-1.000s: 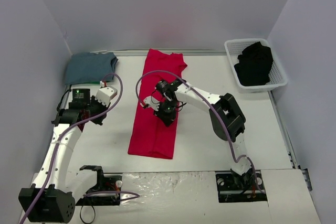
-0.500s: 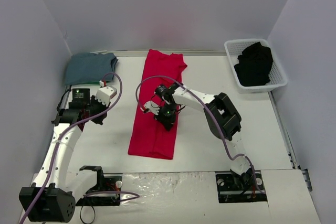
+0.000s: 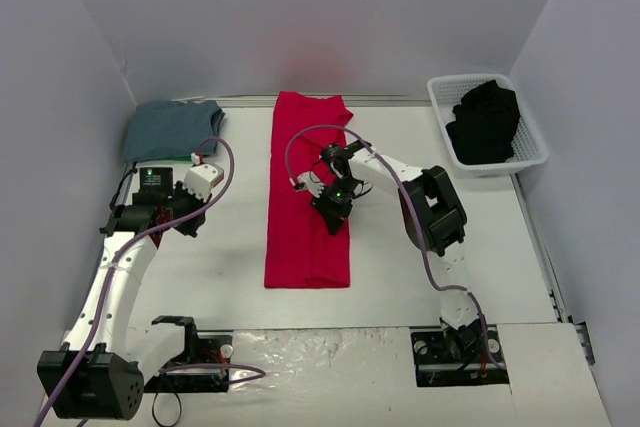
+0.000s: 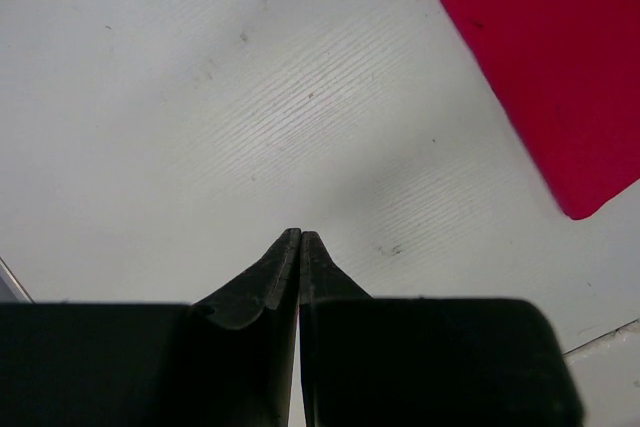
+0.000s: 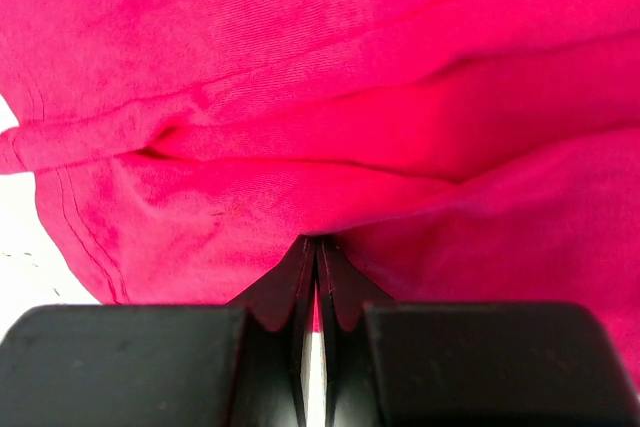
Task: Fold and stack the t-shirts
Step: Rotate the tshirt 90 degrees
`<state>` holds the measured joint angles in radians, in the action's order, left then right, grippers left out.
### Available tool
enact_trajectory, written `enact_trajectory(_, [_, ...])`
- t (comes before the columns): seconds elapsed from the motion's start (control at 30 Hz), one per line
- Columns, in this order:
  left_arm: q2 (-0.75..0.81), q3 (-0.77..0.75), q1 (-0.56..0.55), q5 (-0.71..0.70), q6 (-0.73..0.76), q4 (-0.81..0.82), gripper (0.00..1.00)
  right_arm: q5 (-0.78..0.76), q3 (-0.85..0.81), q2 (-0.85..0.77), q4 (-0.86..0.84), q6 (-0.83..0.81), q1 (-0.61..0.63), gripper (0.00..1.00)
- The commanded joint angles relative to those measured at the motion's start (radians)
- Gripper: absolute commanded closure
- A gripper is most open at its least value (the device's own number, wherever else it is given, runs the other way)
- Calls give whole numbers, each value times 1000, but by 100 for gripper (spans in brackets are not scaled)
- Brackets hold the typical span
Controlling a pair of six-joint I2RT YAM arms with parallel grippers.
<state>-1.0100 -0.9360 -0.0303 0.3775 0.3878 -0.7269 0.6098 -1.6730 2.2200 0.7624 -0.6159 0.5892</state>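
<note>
red t-shirt [image 3: 300, 242], a long creased strip — right claw [image 5: 316, 240] pinched on it, left claw [image 4: 300, 235] closed, empty

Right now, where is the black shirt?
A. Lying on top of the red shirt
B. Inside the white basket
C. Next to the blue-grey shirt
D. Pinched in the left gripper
B: the black t-shirt sits bunched up inside the white basket at the far right of the table, away from both arms.
</note>
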Motion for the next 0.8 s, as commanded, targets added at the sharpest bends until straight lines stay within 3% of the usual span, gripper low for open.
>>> enact_trajectory(0.0, [10, -15, 9, 21, -10, 18, 98, -197, 10, 86, -49, -50, -32, 100])
enact_trajectory(0.53, [-25, -23, 7, 8, -10, 20, 98, -259, -182, 162, -34, -28, -63, 100])
enact_trajectory(0.77, [-15, -20, 7, 9, -7, 18, 98, -232, -59, -20, 5, -30, -63, 100])
